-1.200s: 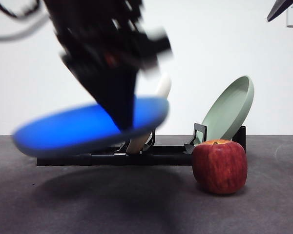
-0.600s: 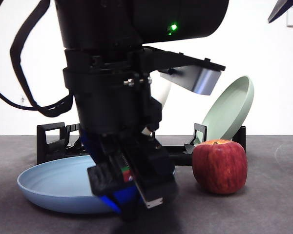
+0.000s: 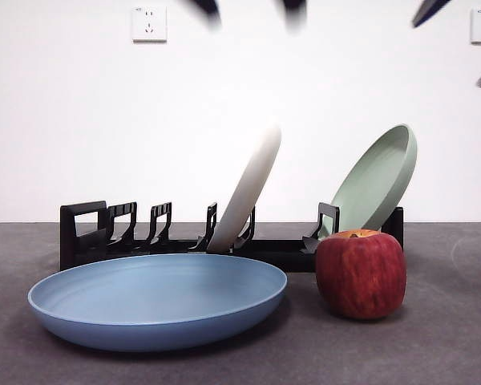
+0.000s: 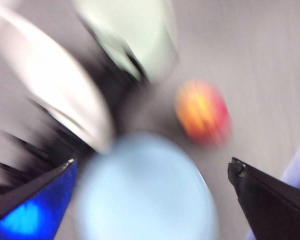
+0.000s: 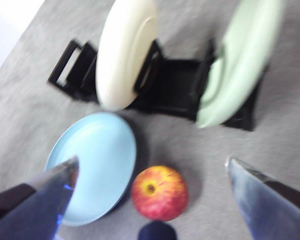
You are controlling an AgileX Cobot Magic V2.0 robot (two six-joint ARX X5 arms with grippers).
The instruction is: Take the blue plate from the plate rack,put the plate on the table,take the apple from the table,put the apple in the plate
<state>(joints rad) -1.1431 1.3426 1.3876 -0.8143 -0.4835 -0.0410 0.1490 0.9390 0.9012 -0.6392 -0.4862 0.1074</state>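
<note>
The blue plate (image 3: 156, 301) lies flat on the table (image 3: 433, 353) in front of the plate rack (image 3: 88, 233). The apple (image 3: 361, 274) stands upright just right of the plate, a small gap apart. My left gripper (image 4: 150, 200) is open and empty, high above the plate (image 4: 145, 195) and apple (image 4: 202, 112); its view is blurred. Its fingertips (image 3: 204, 6) show as dark smears at the front view's top edge. My right gripper (image 5: 150, 200) is open and empty, high above the apple (image 5: 159, 192) and plate (image 5: 95, 165).
A cream-white plate (image 3: 247, 188) leans in the rack's middle slots and a pale green plate (image 3: 377, 180) leans at its right end. The rack's left slots hold nothing. Two dark tips of an arm (image 3: 429, 10) show at the top right corner.
The left gripper set the blue plate down on the table, let go and rose out of the front view. The plate now lies flat. The apple has not moved.
</note>
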